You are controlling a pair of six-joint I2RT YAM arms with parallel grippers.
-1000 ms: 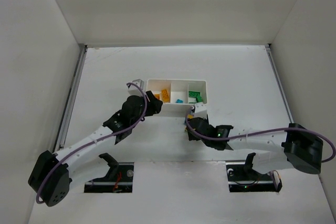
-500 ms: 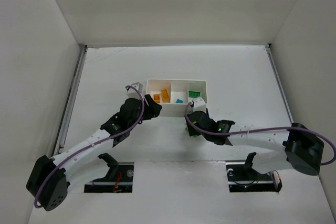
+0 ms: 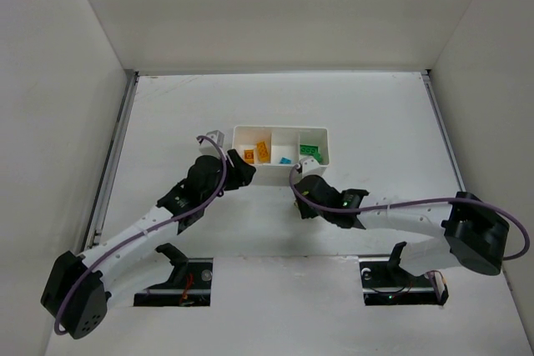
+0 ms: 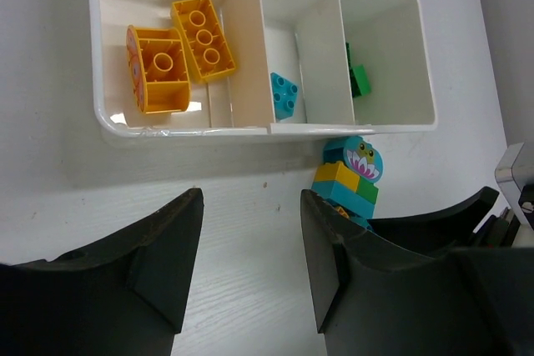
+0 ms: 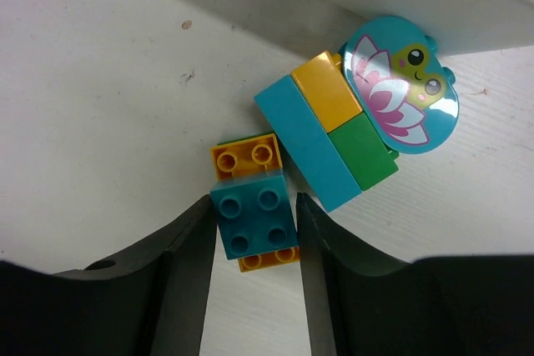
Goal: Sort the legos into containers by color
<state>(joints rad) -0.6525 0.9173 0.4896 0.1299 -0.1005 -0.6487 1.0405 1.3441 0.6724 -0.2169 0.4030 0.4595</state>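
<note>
The white tray [image 4: 250, 129] has three containers: two orange legos [image 4: 203, 37] in the left one, a cyan lego [image 4: 284, 95] in the middle one, two green legos [image 4: 359, 79] in the right one. Just in front of its near wall lies a mixed clump [image 5: 317, 139] of cyan, yellow and green bricks with a round frog piece [image 5: 400, 93]. Beside it, a teal brick [image 5: 253, 221] sits on an orange brick [image 5: 244, 157]. My right gripper [image 5: 253, 203] is shut on the teal brick, both fingers touching its sides. My left gripper [image 4: 250, 206] hangs open over bare table before the tray.
The tray [image 3: 282, 129] stands at the table's middle, with both arms converging on its near side. The right arm [image 4: 434, 223] lies close beside the left gripper's right finger. White walls enclose the table on three sides.
My right gripper has hardly moved, but its jaws have come in against the teal brick. The left arm has barely shifted.
</note>
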